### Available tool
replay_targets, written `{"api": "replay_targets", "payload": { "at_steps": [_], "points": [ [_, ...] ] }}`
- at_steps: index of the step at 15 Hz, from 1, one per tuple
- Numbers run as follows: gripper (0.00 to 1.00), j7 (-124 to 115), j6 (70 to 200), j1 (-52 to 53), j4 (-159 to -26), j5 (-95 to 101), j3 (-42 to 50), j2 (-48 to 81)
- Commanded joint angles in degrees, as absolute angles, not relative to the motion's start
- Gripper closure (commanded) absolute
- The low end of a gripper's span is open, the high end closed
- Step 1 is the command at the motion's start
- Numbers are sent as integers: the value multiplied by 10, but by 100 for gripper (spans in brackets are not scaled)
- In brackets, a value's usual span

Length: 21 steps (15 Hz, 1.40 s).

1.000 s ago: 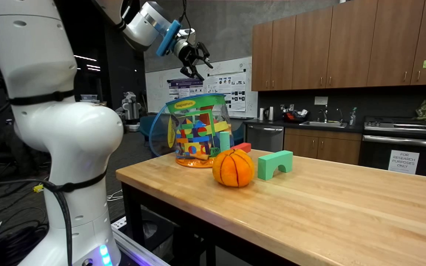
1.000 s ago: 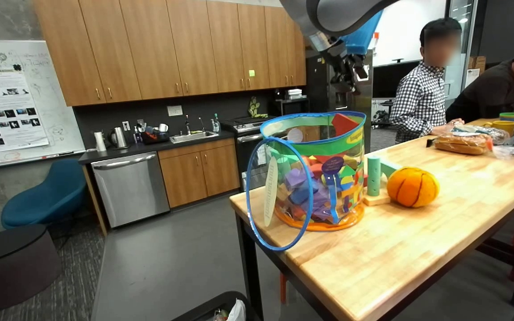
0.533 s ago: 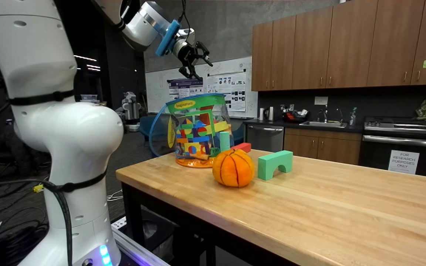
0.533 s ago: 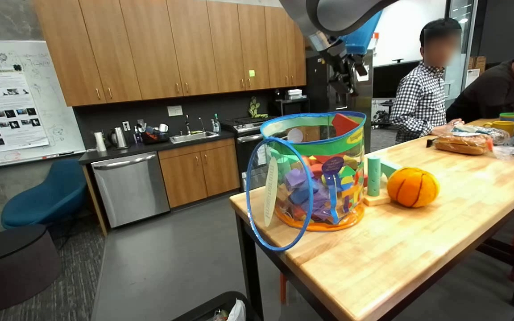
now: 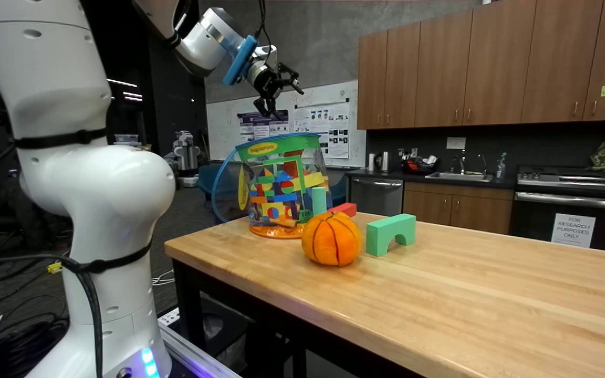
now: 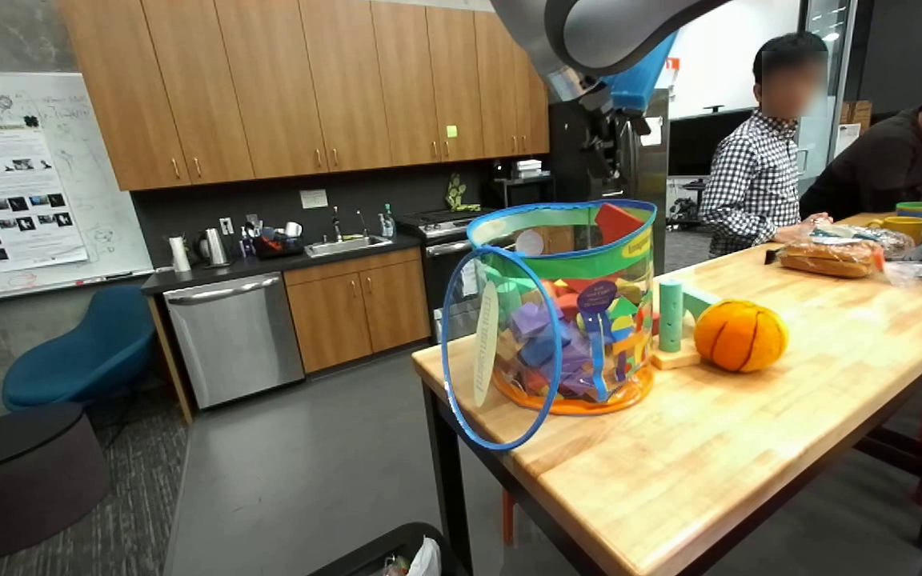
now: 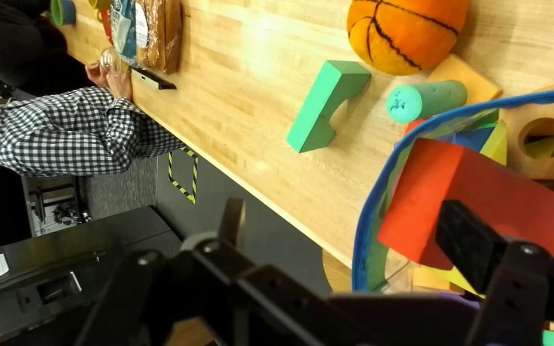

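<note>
Since nothing sits between the spread fingers [image 7: 469,240], we take the hand [image 7: 343,211] to be free; it hangs higher than the clear bag [image 6: 573,266] of coloured blocks [image 6: 537,320], and both exterior views show it apart from the bag's rim [image 7: 362,240]. Nearest, and lower, is the red block [image 7: 493,187], inside the bag and tilted, its upper end close to that rim. What matters most to us is the sideways offset: in the wrist view the block lies toward the finger on that view's right, not under the middle of the spread, and its long edges run more along the line between the fingers than across it. How deep its lower end goes we cannot tell. Beside the bag we see a teal cylinder [image 6: 671,316] upright, with an orange ball [image 5: 331,239] and a green arch block [image 5: 392,233] on the tabletop [image 5: 491,294], while the round lid [image 6: 485,344] hangs down at the bag's side.
</note>
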State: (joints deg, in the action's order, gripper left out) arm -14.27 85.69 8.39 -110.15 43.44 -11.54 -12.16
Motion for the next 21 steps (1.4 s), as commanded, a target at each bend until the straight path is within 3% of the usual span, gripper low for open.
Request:
{"api": "replay_targets", "payload": {
  "at_steps": [1, 21],
  "points": [
    [0, -161, 873, 85, -1097, 432, -115, -113],
    [0, -266, 886, 86, -1086, 433, -115, -38]
  ]
}}
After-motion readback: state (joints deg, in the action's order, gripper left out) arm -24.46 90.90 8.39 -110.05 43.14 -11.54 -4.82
